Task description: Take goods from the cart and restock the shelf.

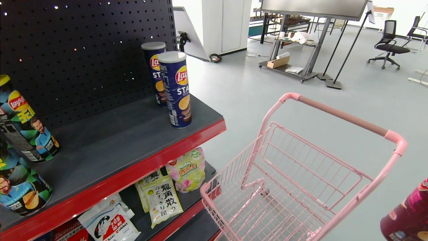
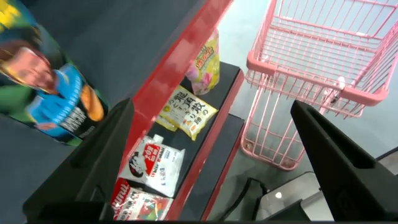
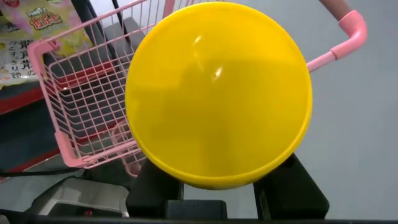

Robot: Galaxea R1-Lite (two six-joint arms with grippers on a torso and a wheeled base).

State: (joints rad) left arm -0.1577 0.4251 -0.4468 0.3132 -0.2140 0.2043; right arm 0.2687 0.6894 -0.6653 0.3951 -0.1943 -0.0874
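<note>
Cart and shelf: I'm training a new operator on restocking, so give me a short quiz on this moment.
1. True or false: the cart is full of goods.
2. How many blue cans stand on the top shelf?
3. The right gripper holds: A) a bag, B) a yellow-lidded can, C) nothing.

Key: 1 false; 2 two; 3 B.
</note>
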